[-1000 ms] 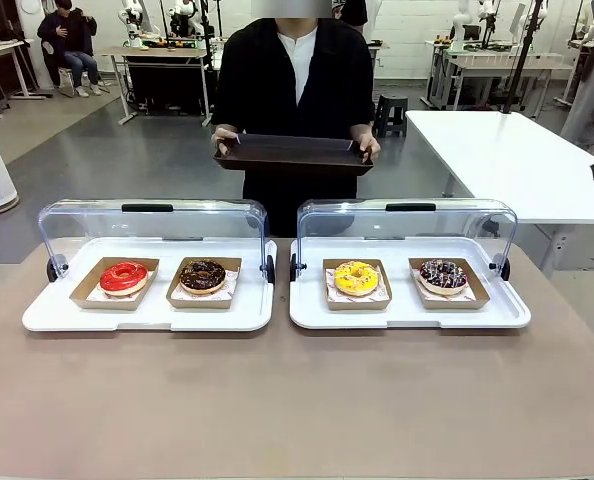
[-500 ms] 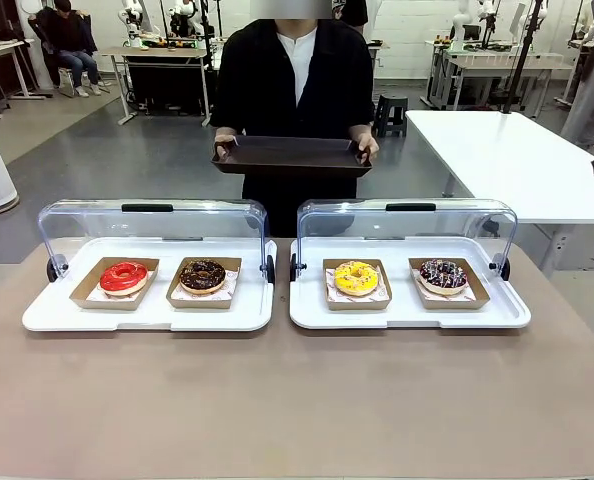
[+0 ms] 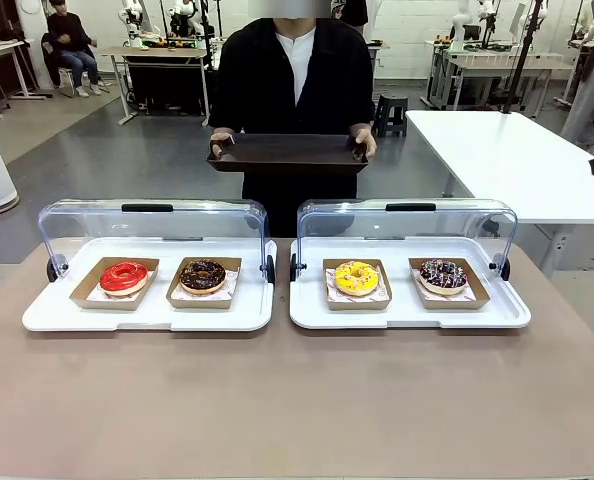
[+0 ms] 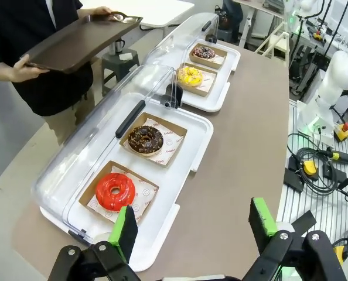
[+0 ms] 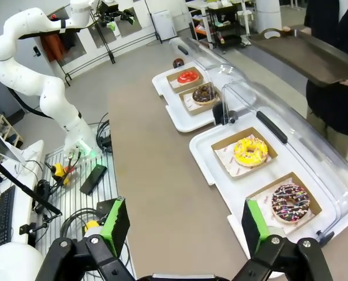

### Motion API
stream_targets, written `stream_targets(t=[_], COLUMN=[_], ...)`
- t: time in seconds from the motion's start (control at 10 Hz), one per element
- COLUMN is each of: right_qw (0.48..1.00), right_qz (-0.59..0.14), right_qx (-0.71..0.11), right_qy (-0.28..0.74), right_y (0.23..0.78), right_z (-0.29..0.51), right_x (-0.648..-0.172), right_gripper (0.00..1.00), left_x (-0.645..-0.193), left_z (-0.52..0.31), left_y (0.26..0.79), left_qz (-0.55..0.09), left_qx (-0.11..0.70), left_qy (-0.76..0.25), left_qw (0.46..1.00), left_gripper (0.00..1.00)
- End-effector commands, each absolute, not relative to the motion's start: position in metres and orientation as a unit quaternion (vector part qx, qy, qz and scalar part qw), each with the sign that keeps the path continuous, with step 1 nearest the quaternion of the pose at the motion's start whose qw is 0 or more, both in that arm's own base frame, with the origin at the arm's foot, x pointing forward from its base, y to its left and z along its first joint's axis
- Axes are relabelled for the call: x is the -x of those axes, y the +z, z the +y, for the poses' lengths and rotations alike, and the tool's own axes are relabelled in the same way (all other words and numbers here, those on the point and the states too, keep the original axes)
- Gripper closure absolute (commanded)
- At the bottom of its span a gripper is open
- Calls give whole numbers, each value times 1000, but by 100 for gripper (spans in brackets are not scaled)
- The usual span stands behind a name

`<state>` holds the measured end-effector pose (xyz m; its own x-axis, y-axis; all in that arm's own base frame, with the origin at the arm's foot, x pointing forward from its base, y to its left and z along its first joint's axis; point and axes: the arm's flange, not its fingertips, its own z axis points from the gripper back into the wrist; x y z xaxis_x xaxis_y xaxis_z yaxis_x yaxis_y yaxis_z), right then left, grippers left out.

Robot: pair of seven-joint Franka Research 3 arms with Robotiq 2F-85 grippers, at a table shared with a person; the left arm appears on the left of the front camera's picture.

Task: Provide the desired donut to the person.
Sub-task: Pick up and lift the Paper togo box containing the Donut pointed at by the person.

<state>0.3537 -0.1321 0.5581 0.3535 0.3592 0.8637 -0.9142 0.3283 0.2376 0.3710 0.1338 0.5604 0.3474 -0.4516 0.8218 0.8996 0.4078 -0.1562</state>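
Left gripper (image 4: 193, 221) stands with jaws wide apart and grasps nothing; right gripper (image 5: 184, 221) is released too. On the table (image 3: 297, 400), the left white tray (image 3: 47, 318) carries a red donut (image 3: 124, 276) and a chocolate donut (image 3: 202, 274). The right white tray (image 3: 507, 312) carries a yellow donut (image 3: 356, 278) and a sprinkled donut (image 3: 443, 274). Behind them the person (image 3: 292, 80) holds a brown tray (image 3: 287, 152) in both hands.
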Motion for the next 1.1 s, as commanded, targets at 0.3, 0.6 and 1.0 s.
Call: stream_targets(t=[0.3,0.6,1.0], right_qw=[729,729,729], right_qz=[-365,-365,-365], right_qx=[-380,-380,-380], right_qy=[438,438,438], right_y=[558,558,558], right_z=[-133,-133,-133], right_x=[-353,-353,-353], right_gripper=[0,0,0], left_x=[-363,-365,-365], left_z=[130,131,131], left_y=[551,556,556], left_qz=[-425,-413,-413], left_qx=[323,325,325], left_qy=[-453,-450,-450], left_qw=[714,722,722], left_gripper=[0,0,0])
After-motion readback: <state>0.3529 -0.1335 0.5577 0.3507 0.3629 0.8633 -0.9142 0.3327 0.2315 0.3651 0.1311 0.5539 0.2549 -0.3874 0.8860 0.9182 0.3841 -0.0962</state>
